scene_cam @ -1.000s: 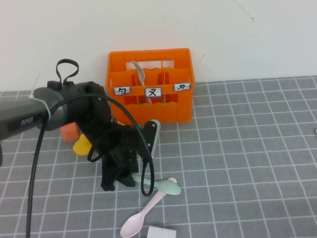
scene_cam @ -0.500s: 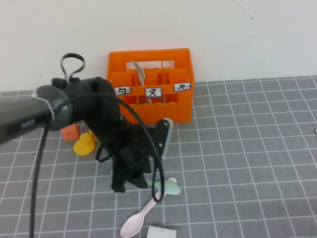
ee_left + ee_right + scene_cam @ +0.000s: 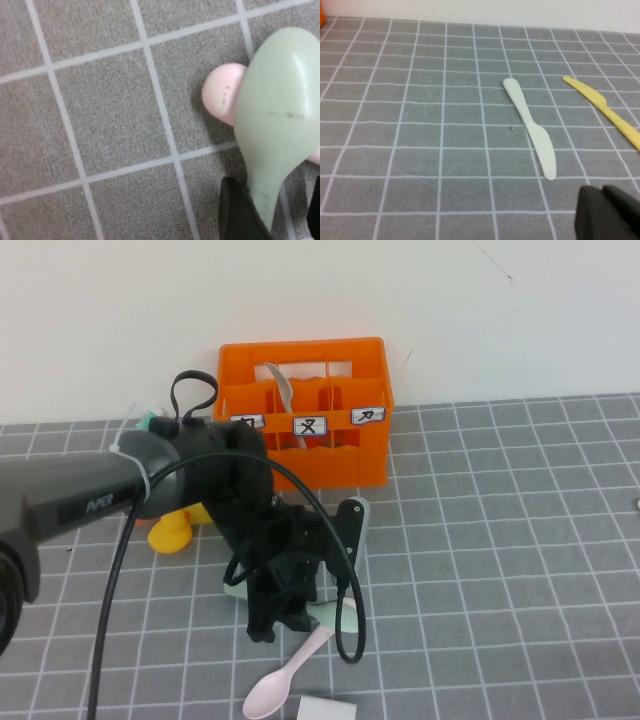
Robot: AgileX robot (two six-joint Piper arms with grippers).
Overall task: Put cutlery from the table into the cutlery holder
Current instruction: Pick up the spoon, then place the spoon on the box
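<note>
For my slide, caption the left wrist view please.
Left tool straddling the handle of a mint-green plastic spoon lying across a pale pink plastic spoon on the grey gridded table.

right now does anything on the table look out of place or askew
Yes: a yellow rubber duck sits among the cutlery, and the mint-green spoon lies crossed over the pale pink spoon, under the left tool. Right tool is parked apart.

The mint-green spoon lies flat near the table's front edge, its bowl overlapping the pale pink spoon's handle tip. The orange cutlery holder stands upright at the back edge.
</note>
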